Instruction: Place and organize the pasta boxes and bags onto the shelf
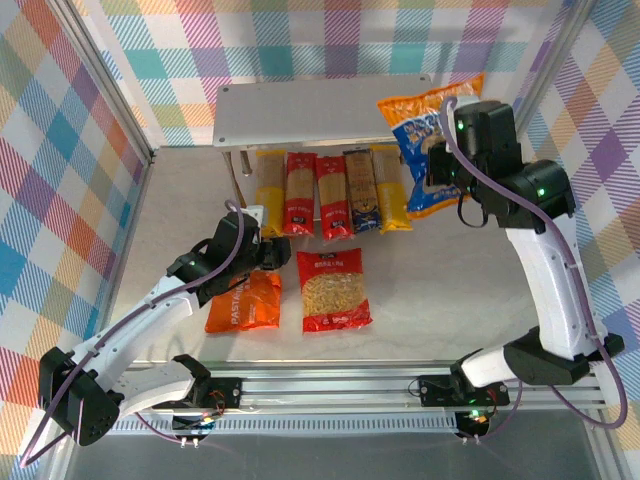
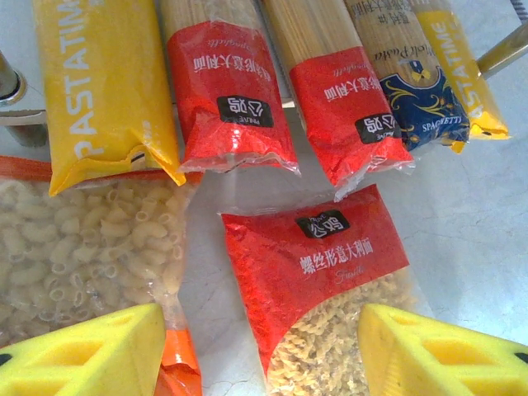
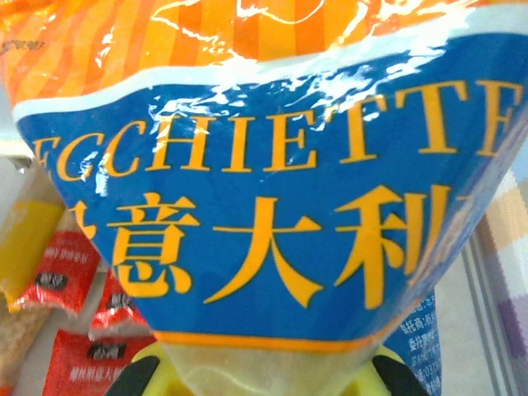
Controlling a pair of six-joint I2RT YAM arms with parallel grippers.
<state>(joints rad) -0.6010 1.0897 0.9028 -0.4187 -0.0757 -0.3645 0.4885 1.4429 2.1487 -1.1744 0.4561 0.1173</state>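
Observation:
The grey shelf (image 1: 320, 108) stands at the back. Five pasta boxes lie side by side on its lower level: yellow (image 1: 270, 190), red (image 1: 298, 192), red (image 1: 331, 197), dark blue (image 1: 362, 192), yellow (image 1: 390, 190). My right gripper (image 3: 272, 381) is shut on the clear middle of the blue bag (image 3: 272, 206). It holds the bag (image 1: 415, 135) in the air by the shelf's right end. The orange bag (image 1: 243, 303) and the red bag (image 1: 334, 290) lie flat in front. My left gripper (image 2: 262, 330) hangs open over the gap between the orange bag (image 2: 74, 247) and the red bag (image 2: 322, 264).
Plaid walls close in the table at the back and both sides. A metal rail (image 1: 330, 385) with the arm bases runs along the near edge. Shelf legs (image 2: 503, 49) stand beside the outer packs. Bare tabletop lies right of the red bag.

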